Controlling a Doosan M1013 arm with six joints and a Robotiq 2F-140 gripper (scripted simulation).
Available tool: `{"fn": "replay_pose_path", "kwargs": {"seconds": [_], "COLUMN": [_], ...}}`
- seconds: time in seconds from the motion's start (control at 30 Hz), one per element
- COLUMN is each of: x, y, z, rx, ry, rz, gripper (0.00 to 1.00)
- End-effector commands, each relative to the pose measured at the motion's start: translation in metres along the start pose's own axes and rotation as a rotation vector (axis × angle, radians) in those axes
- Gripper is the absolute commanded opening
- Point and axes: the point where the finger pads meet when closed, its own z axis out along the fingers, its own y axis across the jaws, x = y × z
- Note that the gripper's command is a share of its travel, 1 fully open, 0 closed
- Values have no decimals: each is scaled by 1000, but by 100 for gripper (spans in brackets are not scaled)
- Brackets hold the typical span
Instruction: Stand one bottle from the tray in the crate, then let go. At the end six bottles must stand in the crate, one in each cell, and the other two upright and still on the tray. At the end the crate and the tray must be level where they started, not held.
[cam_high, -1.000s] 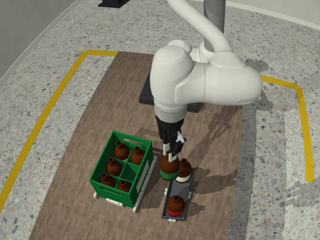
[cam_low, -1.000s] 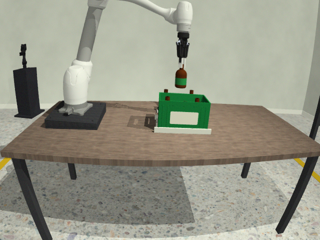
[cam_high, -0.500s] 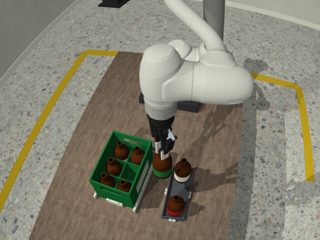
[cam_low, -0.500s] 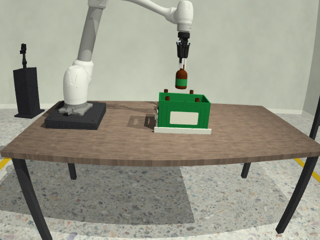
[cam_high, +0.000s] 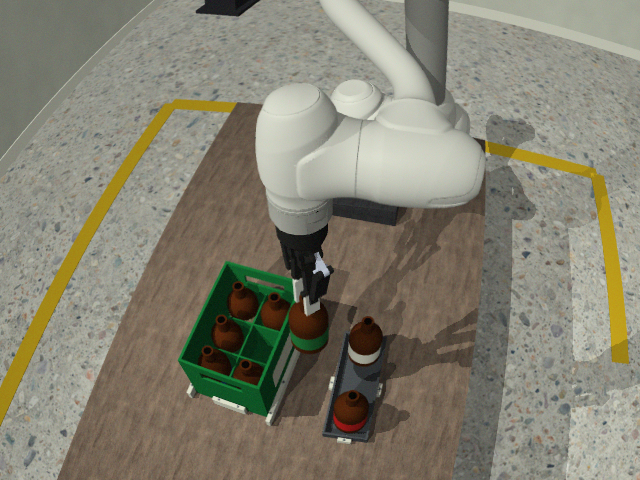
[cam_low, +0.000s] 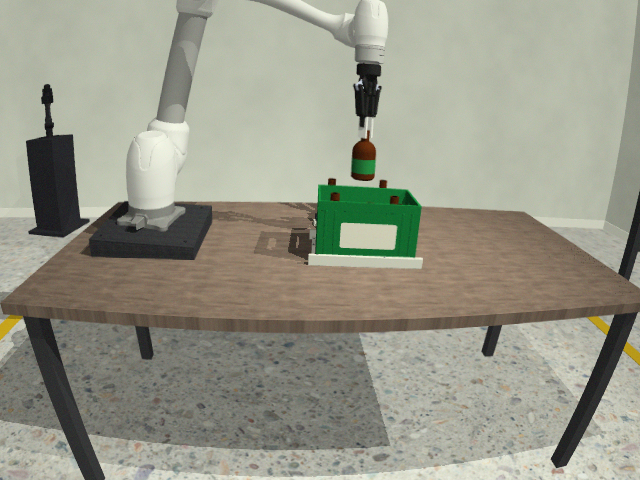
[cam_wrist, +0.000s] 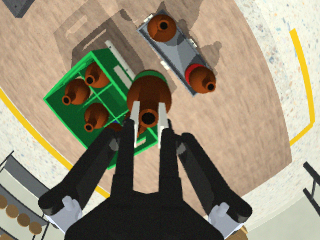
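Above the crate (cam_low: 330, 227), hand (cam_low: 367, 126) clamped on green-banded bottle (cam_low: 363, 161).

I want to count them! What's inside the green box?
The green crate holds five brown bottles, leaving one cell free. Their lower halves are hidden by the walls.

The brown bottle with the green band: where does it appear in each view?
Top: brown bottle with the green band hangs at centre, beside the green plastic crate.
Exterior: centre, above the crate.
Wrist: centre, between the fingers.
Shared landmark: the crate.
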Motion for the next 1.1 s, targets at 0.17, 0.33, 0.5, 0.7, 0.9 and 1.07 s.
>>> {"fn": "replay_pose_path", "kwargs": {"seconds": [0.17, 0.33, 0.5, 0.7, 0.9, 1.07], "x": [-10, -16, -23, -31, -36, -42], "y": [-13, -21, -30, -40, -47, -54], "z": [0, 0, 0, 0, 0, 0], "rx": [0, 0, 0, 0, 0, 0], "ry": [0, 0, 0, 0, 0, 0], "rz": [0, 0, 0, 0, 0, 0], "gripper": [0, 0, 0, 0, 0, 0]}}
